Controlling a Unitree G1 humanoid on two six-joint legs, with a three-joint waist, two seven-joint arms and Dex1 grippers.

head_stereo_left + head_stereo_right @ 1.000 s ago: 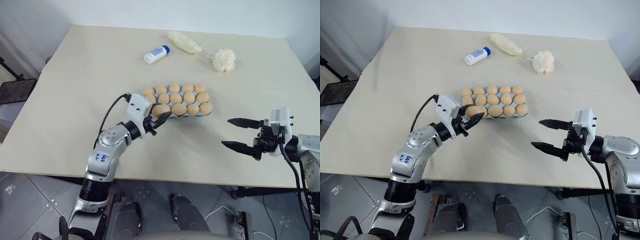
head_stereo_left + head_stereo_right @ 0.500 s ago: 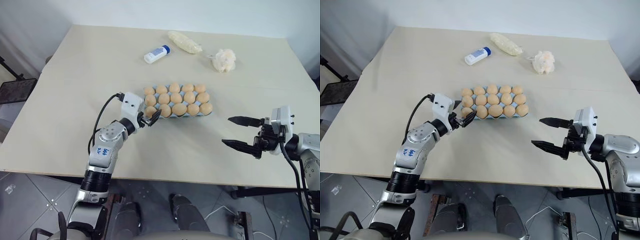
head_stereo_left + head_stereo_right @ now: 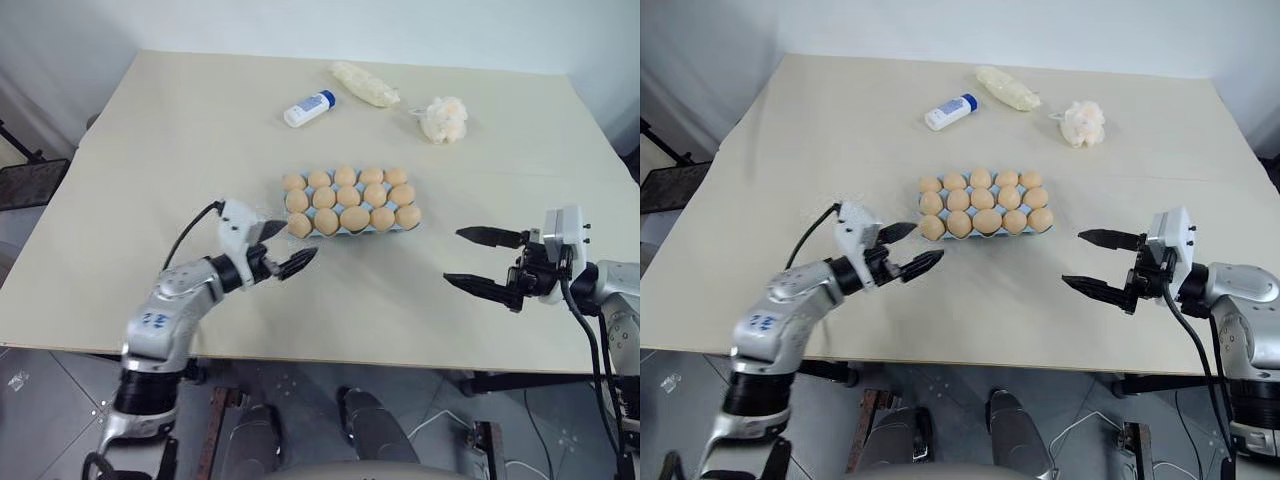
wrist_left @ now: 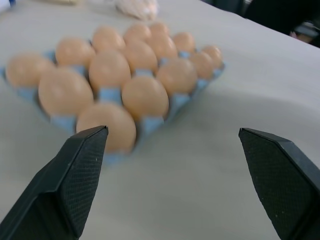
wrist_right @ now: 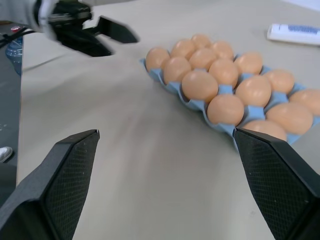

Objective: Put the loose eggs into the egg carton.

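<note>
My left gripper [image 3: 283, 249] is hanging just near-left of the carton [image 3: 350, 230], and I am holding its jaws wide apart with nothing between them. Its fingers [image 4: 75, 175] are pointing right and a little toward the far side, at the carton's near-left corner, without touching it. My right gripper [image 3: 488, 262] is hovering over the near-right part of the table [image 3: 160, 140], well apart from the carton, and I am keeping nothing in it either: its two black fingers [image 5: 65, 170] are standing spread wide and pointing left.

The carton is sitting near the middle of the table, between my two grippers and a little farther out. Tan-brown eggs [image 3: 346, 199] are filling its cups in three rows, and the light blue moulding is showing between them and along the near edge. I am seeing no egg lying on the bare tabletop around it.

Beyond the carton, toward the far edge, a white bottle [image 3: 309, 108] with a blue cap is lying on its side. To its right a pale wrapped bundle [image 3: 366, 85] is lying at an angle, and right of that a fluffy cream puff [image 3: 445, 119] is resting. All three are lying well apart from the carton and from both grippers.
</note>
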